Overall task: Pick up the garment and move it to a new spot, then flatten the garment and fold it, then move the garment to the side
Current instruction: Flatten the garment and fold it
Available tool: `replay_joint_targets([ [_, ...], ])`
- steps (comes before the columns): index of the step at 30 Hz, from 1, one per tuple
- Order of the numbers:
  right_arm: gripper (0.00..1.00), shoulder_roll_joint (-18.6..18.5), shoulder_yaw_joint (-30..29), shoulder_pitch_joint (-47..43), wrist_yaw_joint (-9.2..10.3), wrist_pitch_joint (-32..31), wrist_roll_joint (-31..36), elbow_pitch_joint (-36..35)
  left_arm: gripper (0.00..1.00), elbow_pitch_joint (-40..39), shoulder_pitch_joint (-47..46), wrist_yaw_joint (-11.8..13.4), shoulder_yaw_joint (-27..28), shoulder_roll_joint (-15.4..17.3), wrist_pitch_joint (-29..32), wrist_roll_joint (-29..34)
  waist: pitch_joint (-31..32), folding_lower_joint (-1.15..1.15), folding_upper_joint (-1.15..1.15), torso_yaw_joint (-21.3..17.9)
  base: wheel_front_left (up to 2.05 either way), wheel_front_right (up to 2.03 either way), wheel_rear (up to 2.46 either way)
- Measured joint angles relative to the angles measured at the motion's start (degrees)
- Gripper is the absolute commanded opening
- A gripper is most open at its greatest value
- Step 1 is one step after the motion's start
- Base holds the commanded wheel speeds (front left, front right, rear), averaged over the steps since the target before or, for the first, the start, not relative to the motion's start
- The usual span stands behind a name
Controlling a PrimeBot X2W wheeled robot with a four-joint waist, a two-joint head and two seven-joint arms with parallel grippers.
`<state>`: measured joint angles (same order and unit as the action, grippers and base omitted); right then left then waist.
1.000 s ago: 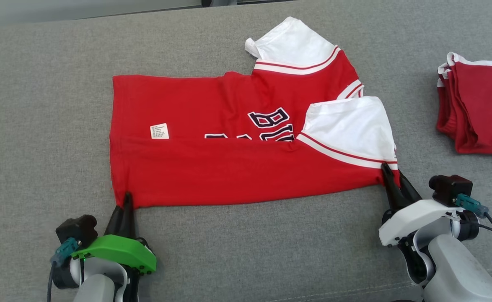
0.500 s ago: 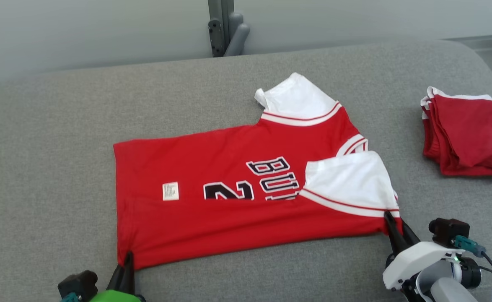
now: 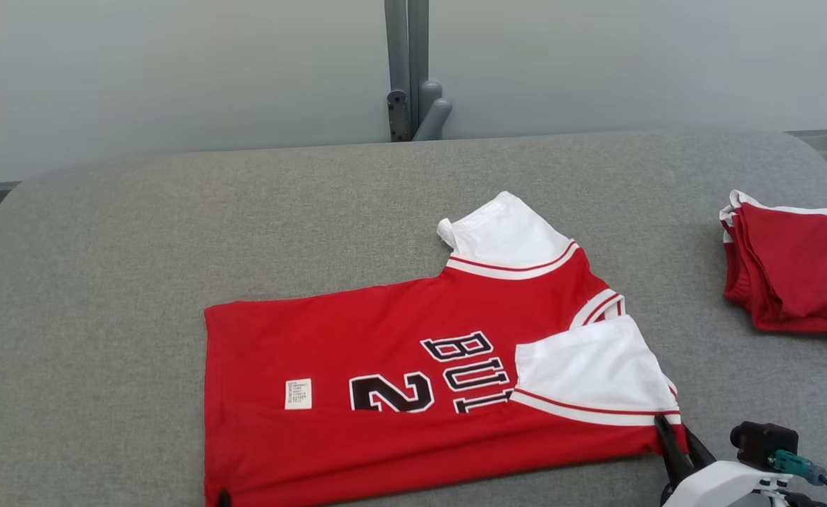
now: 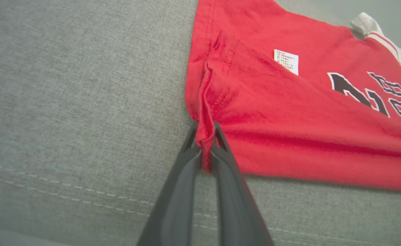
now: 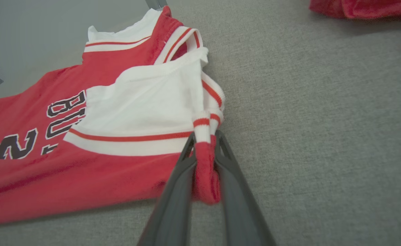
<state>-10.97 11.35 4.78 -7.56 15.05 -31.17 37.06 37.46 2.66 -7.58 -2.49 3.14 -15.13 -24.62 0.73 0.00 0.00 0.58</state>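
A red jersey (image 3: 399, 380) with white sleeves and dark lettering lies flat on the grey cushion, collar to the right. My left gripper (image 4: 204, 135) is starting to open at the jersey's (image 4: 289, 112) near hem corner, the cloth bunched between its dark fingers. At the head view's bottom edge just its tip (image 3: 222, 498) peeks out under that corner. My right gripper (image 5: 204, 140) is starting to open at the near shoulder corner of the jersey (image 5: 84, 160), where the white sleeve meets red cloth. In the head view it sits at the lower right (image 3: 669, 440).
A pile of folded red garments (image 3: 794, 271) lies at the right edge of the cushion (image 3: 139, 282), also at the top of the right wrist view (image 5: 364, 8). Behind the cushion runs a pale wall with a grey post (image 3: 408, 70).
The head camera has tilted up, so the cushion and wall have slid down the picture. The near flap of the jersey has been drawn toward me, uncovering the number. Both grippers are starting to open.
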Motion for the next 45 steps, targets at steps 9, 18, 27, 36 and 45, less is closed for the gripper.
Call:
replay_joint_targets([
  [9, 1.00, -0.4, -6.0, 3.7, 0.03, 0.0, 3.7, -3.4, 1.00, -5.2, -3.7, 0.0, 0.8, -0.1, 0.0, 0.6, -4.0, 0.00, 0.00, 0.8, 0.00, 0.00, 0.00],
  [18, 1.00, 0.9, -5.5, 12.3, 0.03, 0.0, 9.1, -7.5, 1.00, -5.0, -15.1, 0.0, 0.5, 2.7, 0.0, 2.2, -9.3, 0.00, 0.00, 0.9, 0.00, 0.00, 0.00],
  [27, 1.00, 1.5, 2.2, 24.3, 0.03, 0.0, 10.1, -5.8, 1.00, 6.5, -28.3, 0.0, -3.7, 7.1, 0.0, -0.2, -15.2, 0.00, 0.00, -0.1, 0.00, 0.00, 0.00],
  [36, 1.00, -0.2, 7.8, 33.7, 0.03, -0.2, 9.2, -1.0, 0.58, 12.6, -35.0, 0.0, -9.0, 9.1, 0.0, -3.7, -19.1, 0.01, 0.00, -0.8, 0.00, 0.00, 0.00],
  [45, 1.00, -2.6, 10.8, 44.2, 0.03, -5.5, 7.6, 5.9, 0.00, 9.1, -37.0, 0.0, -12.8, 9.2, 0.0, -5.1, -21.4, 0.01, 0.00, 1.3, 0.00, 0.00, 0.00],
])
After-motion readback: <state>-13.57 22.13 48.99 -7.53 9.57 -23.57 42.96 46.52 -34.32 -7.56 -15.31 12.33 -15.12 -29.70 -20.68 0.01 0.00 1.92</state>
